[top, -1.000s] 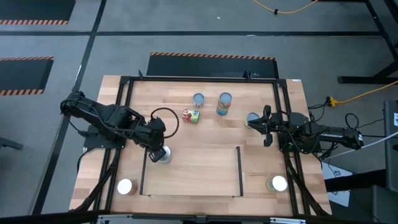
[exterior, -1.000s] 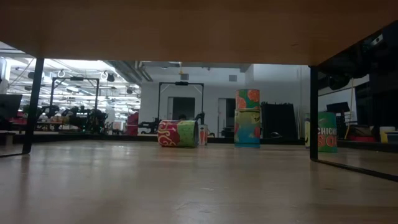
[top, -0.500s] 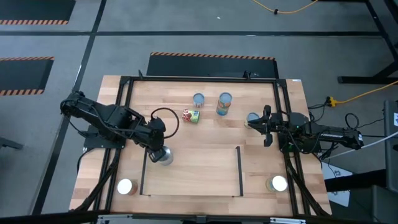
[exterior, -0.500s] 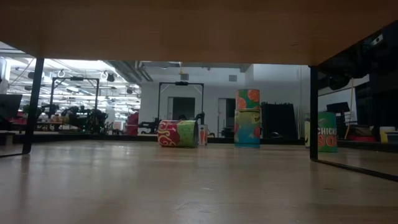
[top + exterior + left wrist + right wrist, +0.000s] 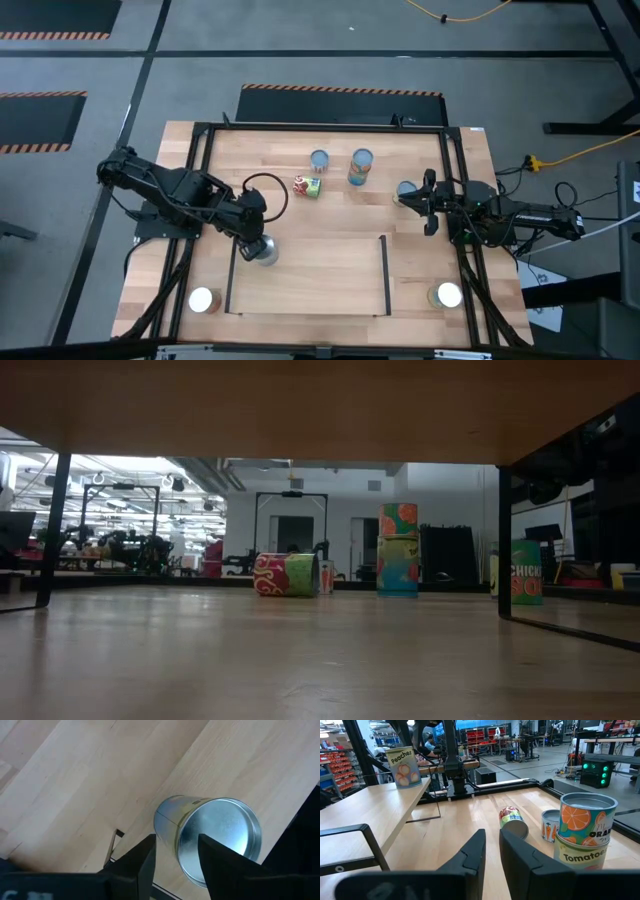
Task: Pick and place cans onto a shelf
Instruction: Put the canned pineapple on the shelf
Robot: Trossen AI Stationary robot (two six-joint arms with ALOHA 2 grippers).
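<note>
L gripper [image 5: 258, 243] over can [image 5: 210, 837] at shelf [image 5: 320, 290] corner; can upright, just past fingers [image 5: 145, 865], which sit apart. R gripper [image 5: 428, 205] idle, fingers near-together.

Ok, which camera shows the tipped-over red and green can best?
The low view: the tipped can lies side-on there, label unobstructed. The high view shows it small, from above. The right wrist view shows it from one end. The left wrist view misses it.
</note>
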